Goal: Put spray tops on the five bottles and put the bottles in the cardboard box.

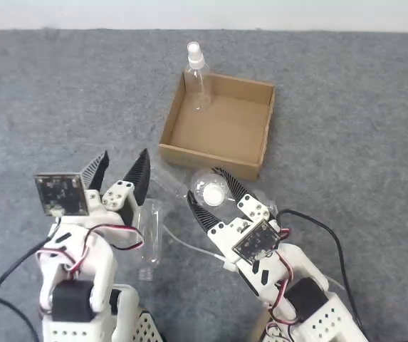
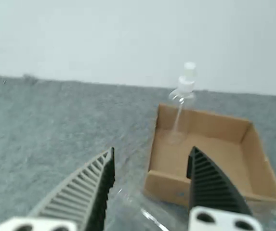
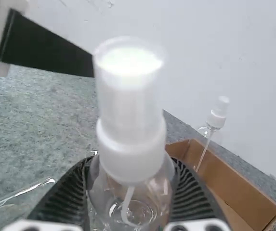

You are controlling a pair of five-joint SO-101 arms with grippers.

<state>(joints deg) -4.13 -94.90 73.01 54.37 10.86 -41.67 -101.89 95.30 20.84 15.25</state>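
My right gripper (image 1: pixel 206 185) is shut on a clear bottle (image 1: pixel 211 191) that carries a white spray top (image 3: pixel 128 110). It holds the bottle just in front of the cardboard box (image 1: pixel 211 160). In the right wrist view the ribbed fingers (image 3: pixel 65 195) press on both sides of the bottle's body (image 3: pixel 128 192). A second bottle with a spray top (image 1: pixel 198 78) stands in the box's far left corner. To the left of the held bottle, my left gripper (image 1: pixel 124 158) is open above the carpet with nothing between its fingers. A capless bottle (image 1: pixel 150 239) lies between the arms.
Grey carpet covers the table. A thin clear tube (image 1: pixel 189 246) lies on the carpet beside the capless bottle. Another clear piece (image 1: pixel 166 182) rests near the box's front left corner. The box interior (image 2: pixel 210 154) holds just the one standing bottle (image 2: pixel 178 103).
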